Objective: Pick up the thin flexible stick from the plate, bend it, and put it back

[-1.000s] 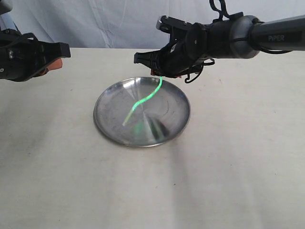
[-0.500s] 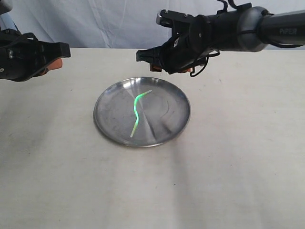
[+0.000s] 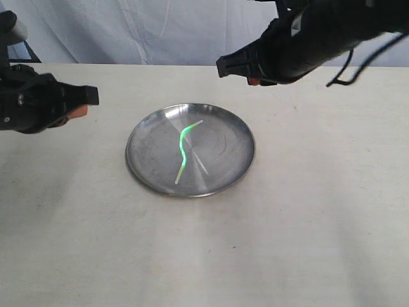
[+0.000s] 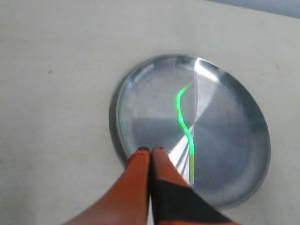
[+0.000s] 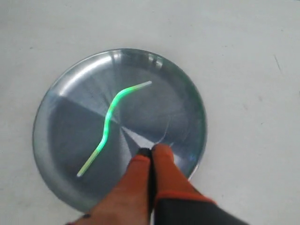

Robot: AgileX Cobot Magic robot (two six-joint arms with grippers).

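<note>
No text that I can read in any of my views, no label, brand, number or sign legible, nothing printed on the plate (image 3: 227, 163), nothing marked on the desk (image 3: 287, 224)

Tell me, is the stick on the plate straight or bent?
Bent: the thin flexible stick lies inside the plate in a wavy S-curve, glowing green, clear in all three views.

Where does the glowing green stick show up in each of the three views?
Exterior view: stick lies wavy on the plate, just left of frame centre.
Left wrist view: stick on the plate, appearing next to the left hand.
Right wrist view: stick on the plate, apart from the right hand.
Shared landmark: the plate.
</note>
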